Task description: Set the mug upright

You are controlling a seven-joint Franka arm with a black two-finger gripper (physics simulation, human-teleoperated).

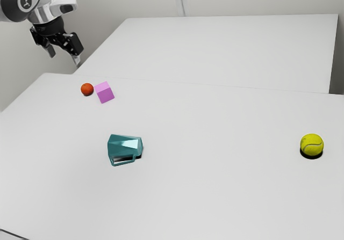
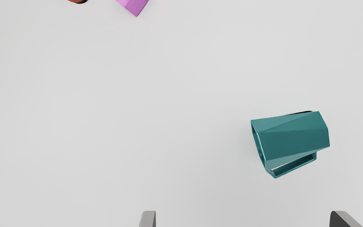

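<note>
High at the exterior view's upper left, the gripper [image 1: 63, 59] hangs in the air, well away from the mug. A teal faceted mug [image 1: 124, 147] lies on its side on the table, its handle toward the exterior view's bottom. In the wrist view the mug [image 2: 291, 138] shows its side, part of its opening and the handle. Wide apart at the bottom edge stand the two fingertips of the open gripper [image 2: 243, 219], with nothing held between them.
A red-orange ball [image 1: 87, 89] and a pink cube [image 1: 104, 92] sit close together near the far edge of the white table [image 1: 215, 191]. A yellow tennis ball [image 1: 312, 145] lies at the exterior view's right. Behind is another white surface [image 1: 226, 52].
</note>
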